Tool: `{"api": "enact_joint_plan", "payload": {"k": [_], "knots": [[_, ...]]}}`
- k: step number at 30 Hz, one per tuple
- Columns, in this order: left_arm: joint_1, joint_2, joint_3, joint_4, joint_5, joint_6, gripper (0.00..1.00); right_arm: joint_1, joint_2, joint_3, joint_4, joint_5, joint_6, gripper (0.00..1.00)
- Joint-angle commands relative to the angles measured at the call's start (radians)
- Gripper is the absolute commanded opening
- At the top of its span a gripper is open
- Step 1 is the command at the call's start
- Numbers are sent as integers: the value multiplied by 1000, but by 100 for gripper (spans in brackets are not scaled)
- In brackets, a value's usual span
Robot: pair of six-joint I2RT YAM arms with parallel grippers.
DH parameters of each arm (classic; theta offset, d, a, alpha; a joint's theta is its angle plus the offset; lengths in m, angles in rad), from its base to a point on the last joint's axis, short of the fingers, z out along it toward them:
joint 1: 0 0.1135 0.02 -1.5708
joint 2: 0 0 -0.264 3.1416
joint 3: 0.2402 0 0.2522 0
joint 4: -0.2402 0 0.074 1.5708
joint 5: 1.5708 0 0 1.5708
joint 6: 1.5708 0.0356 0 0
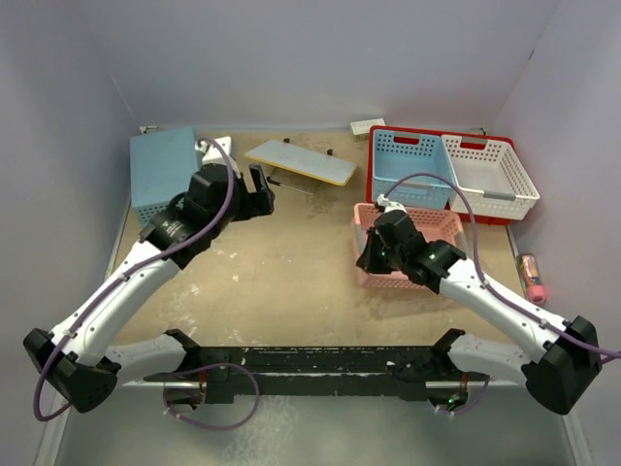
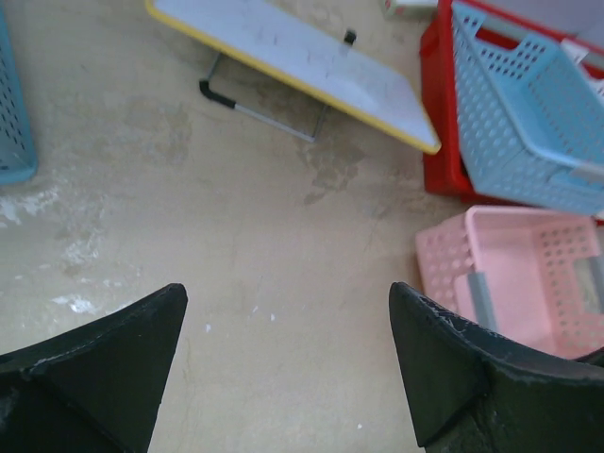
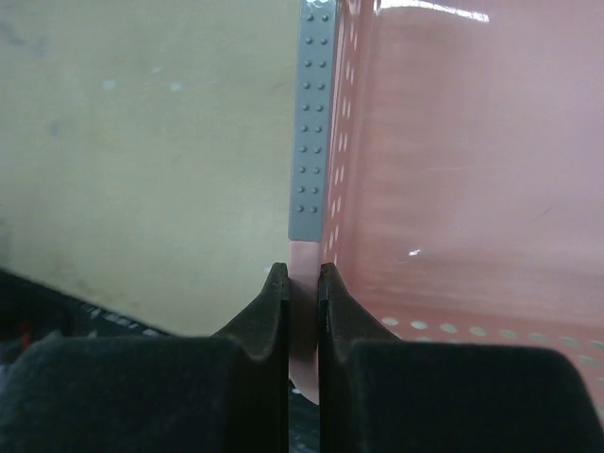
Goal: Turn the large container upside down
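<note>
Fingers [image 3: 274, 311] of the right gripper [image 3: 302, 283] are pressed shut on the thin left wall of the pink basket [image 3: 453, 170], just below a grey strip [image 3: 311, 123] along its edge. The left gripper [image 2: 288, 293] is held wide open and empty over bare table [image 1: 291, 282], toward the far left. The red bin [image 1: 373, 175] is set in the far right corner, just behind the pink basket, with a blue basket [image 1: 412, 165] and a white basket [image 1: 490, 170] nested inside. The pink basket is probably the container to be turned over. It should be drawn toward the near edge without nudging the bin, so that tipping room is gained and the basket itself can be turned over.
</note>
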Motion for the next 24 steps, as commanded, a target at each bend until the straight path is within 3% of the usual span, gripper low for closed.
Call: {"api": "enact_joint_plan", "payload": {"k": [1, 7, 15, 24], "knots": [[-3, -52, 139, -48, -123, -10, 86, 44, -21, 112, 120, -240, 96, 0], [-3, -92, 244, -103, -214, -34, 86, 105, 57, 145, 396, -449, 194, 0], [-3, -195, 249, -187, -390, -92, 86, 190, 160, 279, 687, -739, 276, 0], [-3, -247, 214, -199, -433, -109, 86, 185, 96, 64, 1034, -756, 548, 0]]}}
